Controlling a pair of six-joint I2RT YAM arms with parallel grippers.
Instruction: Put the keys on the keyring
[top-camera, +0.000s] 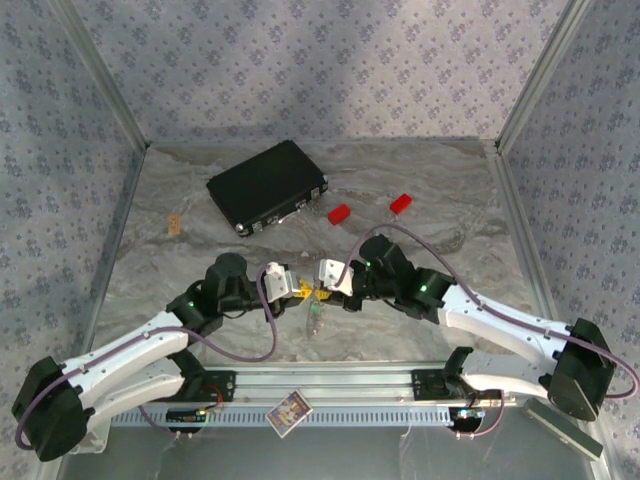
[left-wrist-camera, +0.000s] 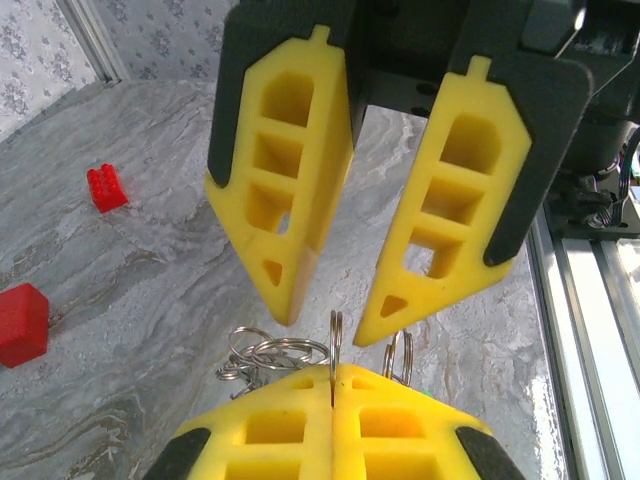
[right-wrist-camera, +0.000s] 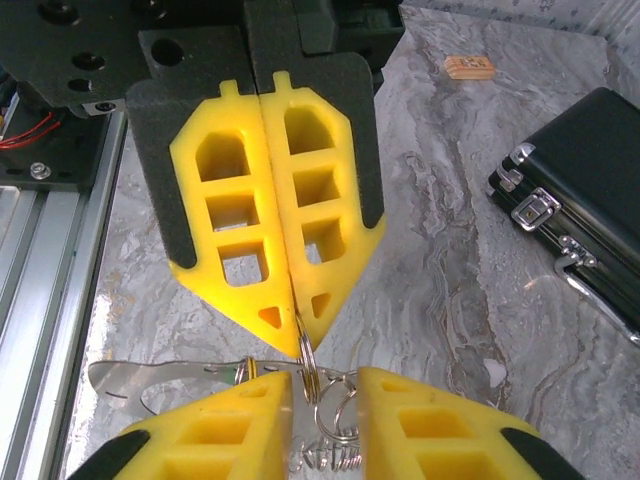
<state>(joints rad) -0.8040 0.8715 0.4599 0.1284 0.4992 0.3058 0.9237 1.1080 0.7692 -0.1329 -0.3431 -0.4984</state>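
Over the table (top-camera: 450, 210), left fingers (left-wrist-camera: 270, 430) pinch the keyring (left-wrist-camera: 335, 335), right fingers (left-wrist-camera: 290, 200) spread opposite.

Marble-patterned table (top-camera: 450, 200): black case (top-camera: 267, 185), red blocks (top-camera: 339, 213).

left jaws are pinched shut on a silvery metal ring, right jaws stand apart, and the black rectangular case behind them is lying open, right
Not quite. The black rectangular case is closed, as the top external view shows. The rest holds: the left gripper pinches the silvery metal ring and the right gripper has its jaws apart.
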